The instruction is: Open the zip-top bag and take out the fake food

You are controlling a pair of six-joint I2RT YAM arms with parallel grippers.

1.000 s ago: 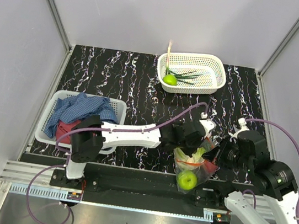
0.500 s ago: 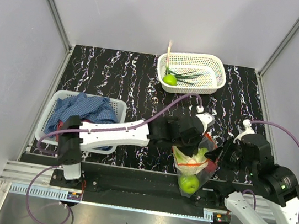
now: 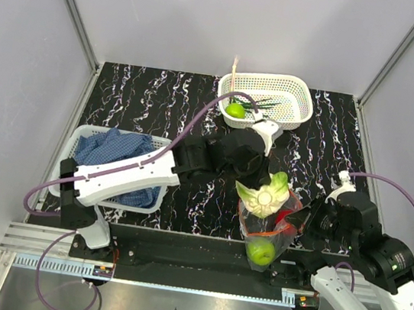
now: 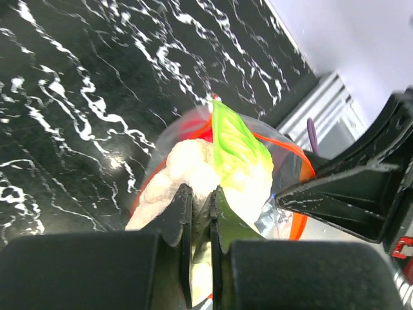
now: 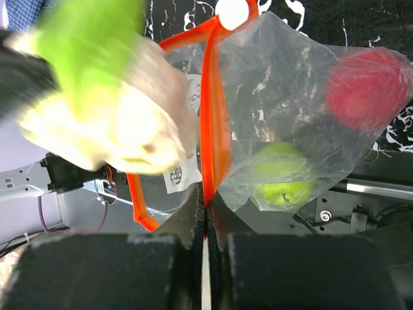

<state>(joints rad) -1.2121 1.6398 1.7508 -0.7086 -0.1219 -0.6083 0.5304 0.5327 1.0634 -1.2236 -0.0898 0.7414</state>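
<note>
The left jaws were closed on the pale green-white cabbage-like piece, pinching it near its whitish base, with its lime-green leaf tips pointing away from the arm. The piece sat right at the open mouth of the zip-top bag. Whether its base was inside the mouth or clear of it could not be told.

The right jaws were shut tight on the orange-red zip strip, which looped open around the mouth. The bag was at the near edge of the black marbled table, between the two arms. Through the clear plastic showed a lime-green round fruit low in the bag and a red piece beside it.

At the far side, a white perforated basket held another lime-green fruit and a green onion. At the left, a second white basket held a blue checked cloth.
</note>
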